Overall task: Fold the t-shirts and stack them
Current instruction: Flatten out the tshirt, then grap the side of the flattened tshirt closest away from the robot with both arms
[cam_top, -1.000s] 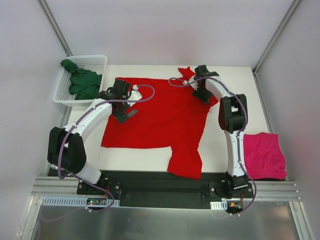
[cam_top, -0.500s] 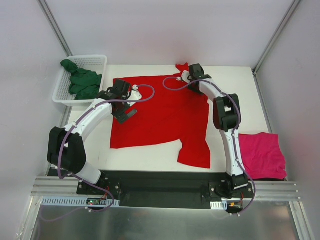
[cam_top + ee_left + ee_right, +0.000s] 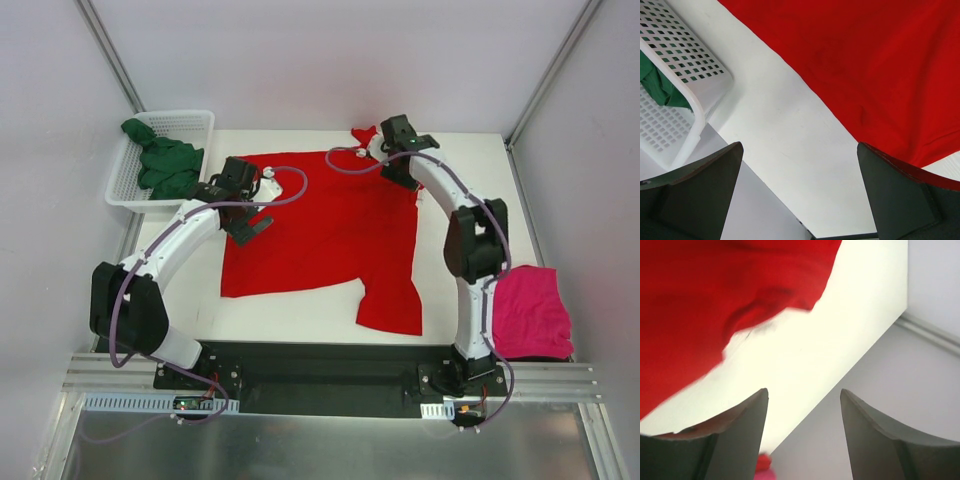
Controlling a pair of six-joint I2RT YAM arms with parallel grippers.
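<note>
My left arm (image 3: 185, 235) bends at the elbow and reaches forward and inward. My left hand (image 3: 800, 195) points downward, its two fingers (image 3: 700, 192) spread as wide as they go, holding nothing. My right arm (image 3: 440, 185) stretches far forward, arched over. My right hand (image 3: 802, 435) is partly open and empty between the fingers.

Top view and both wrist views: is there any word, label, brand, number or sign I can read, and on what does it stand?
None can be read in any view.
The red t-shirt, magenta-pink t-shirt, dark green t-shirt and white mesh basket show no print, tag or label.
</note>
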